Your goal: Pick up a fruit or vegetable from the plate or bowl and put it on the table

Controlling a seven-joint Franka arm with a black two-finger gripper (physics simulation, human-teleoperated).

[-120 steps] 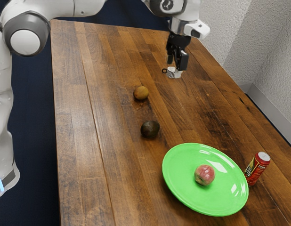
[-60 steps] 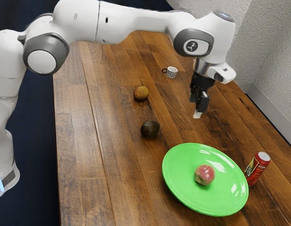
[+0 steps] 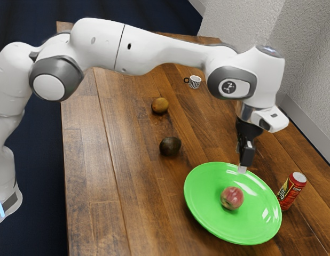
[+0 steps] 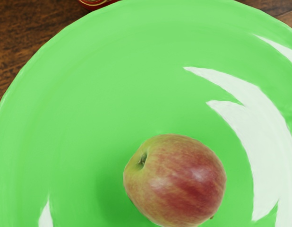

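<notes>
Exterior view: the apple (image 3: pixel 232 198) lies below and apart from the tool (image 3: pixel 243 169).

1. The apple (image 3: pixel 232 198) is showing red streaks over yellow-green skin; it is resting tipped over near the plate's middle, its stem hollow facing toward one side.
2. The round, glossy green plate (image 3: pixel 201 184) is lying right side up on the table, holding the apple.
3. The table (image 3: pixel 119 165) is showing brown wooden planks.

The apple (image 3: pixel 232 198) rests on the green plate (image 3: pixel 204 200); the red can (image 3: pixel 291 192) stands alongside; the mug (image 3: pixel 195 82), well apart.
</notes>
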